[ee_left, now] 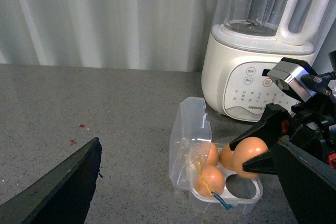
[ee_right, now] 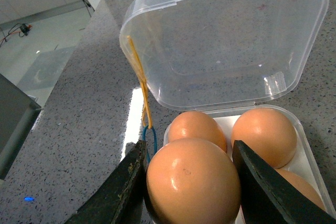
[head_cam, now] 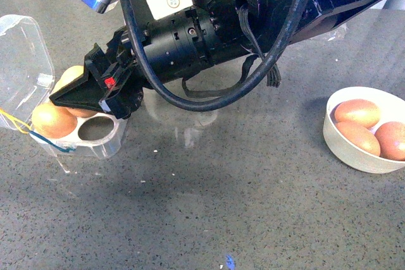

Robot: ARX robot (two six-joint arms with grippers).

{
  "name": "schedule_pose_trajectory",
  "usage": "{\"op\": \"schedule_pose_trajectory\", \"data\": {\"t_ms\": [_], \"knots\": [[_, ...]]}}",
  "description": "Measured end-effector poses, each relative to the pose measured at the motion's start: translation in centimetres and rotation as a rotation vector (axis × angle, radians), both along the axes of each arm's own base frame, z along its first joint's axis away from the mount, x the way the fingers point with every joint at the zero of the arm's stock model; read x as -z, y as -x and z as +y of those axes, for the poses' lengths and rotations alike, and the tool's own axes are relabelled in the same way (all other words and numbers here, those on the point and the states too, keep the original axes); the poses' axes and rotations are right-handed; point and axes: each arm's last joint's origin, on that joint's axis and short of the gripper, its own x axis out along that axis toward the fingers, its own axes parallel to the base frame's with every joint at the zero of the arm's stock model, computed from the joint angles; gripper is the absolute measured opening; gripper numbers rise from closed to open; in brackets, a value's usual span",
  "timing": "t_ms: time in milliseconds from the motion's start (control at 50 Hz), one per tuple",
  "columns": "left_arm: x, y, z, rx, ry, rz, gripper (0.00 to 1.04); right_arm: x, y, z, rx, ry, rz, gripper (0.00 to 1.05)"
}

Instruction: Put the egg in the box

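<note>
My right gripper (ee_right: pixel 191 182) is shut on the egg (ee_right: pixel 191 182), a smooth orange-brown one, and holds it just above the box. The box (ee_right: pixel 315 166) is a clear four-cup carton with its lid (ee_right: pixel 220 40) open. Yellow and blue threads (ee_right: pixel 142 87) hang at one corner. Three eggs (ee_right: pixel 264 135) sit in its cups. In the left wrist view the held egg (ee_left: pixel 252 157) hangs over the empty cup (ee_left: pixel 239 186). In the front view the right gripper (head_cam: pixel 73 96) covers the box (head_cam: pixel 95 147) and mostly hides the held egg. My left gripper (ee_left: pixel 189 150) is open and empty, short of the box.
A round white bowl (head_cam: pixel 335 137) with three brown eggs stands at the right on the grey speckled counter. A white blender (ee_left: pixel 257 77) stands behind the box. My right arm (head_cam: pixel 209 30) stretches across the counter's middle.
</note>
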Motion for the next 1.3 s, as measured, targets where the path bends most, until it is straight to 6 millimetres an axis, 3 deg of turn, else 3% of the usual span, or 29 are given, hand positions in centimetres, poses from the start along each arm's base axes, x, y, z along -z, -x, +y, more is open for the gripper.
{"op": "schedule_pose_trajectory", "data": {"t_ms": [100, 260, 420, 681, 841, 941, 1161, 1221, 1301], "knots": [[0.0, 0.0, 0.0, 0.0, 0.0, 0.0, 0.98, 0.0, 0.0, 0.1, -0.002, 0.001, 0.006, 0.43], [0.0, 0.0, 0.0, 0.0, 0.0, 0.0, 0.98, 0.4, 0.0, 0.2, 0.013, 0.014, 0.012, 0.75], [0.0, 0.0, 0.0, 0.0, 0.0, 0.0, 0.98, 0.3, -0.1, 0.3, 0.015, 0.004, 0.002, 0.99], [0.0, 0.0, 0.0, 0.0, 0.0, 0.0, 0.98, -0.3, 0.4, -0.7, 0.045, 0.0, -0.029, 0.97], [0.0, 0.0, 0.0, 0.0, 0.0, 0.0, 0.98, -2.4, 0.6, -3.4, 0.178, -0.017, -0.113, 0.97], [0.0, 0.0, 0.0, 0.0, 0.0, 0.0, 0.98, -3.7, 0.6, -5.9, 0.398, -0.007, -0.168, 0.97], [0.0, 0.0, 0.0, 0.0, 0.0, 0.0, 0.98, -4.3, 0.7, -7.3, 0.52, -0.011, -0.162, 0.97], [0.0, 0.0, 0.0, 0.0, 0.0, 0.0, 0.98, -3.9, 1.3, -7.2, 0.817, -0.009, -0.276, 0.88], [0.0, 0.0, 0.0, 0.002, 0.0, 0.0, 0.98, -3.6, 3.0, -8.8, 1.195, -0.035, -0.382, 0.76]]}}
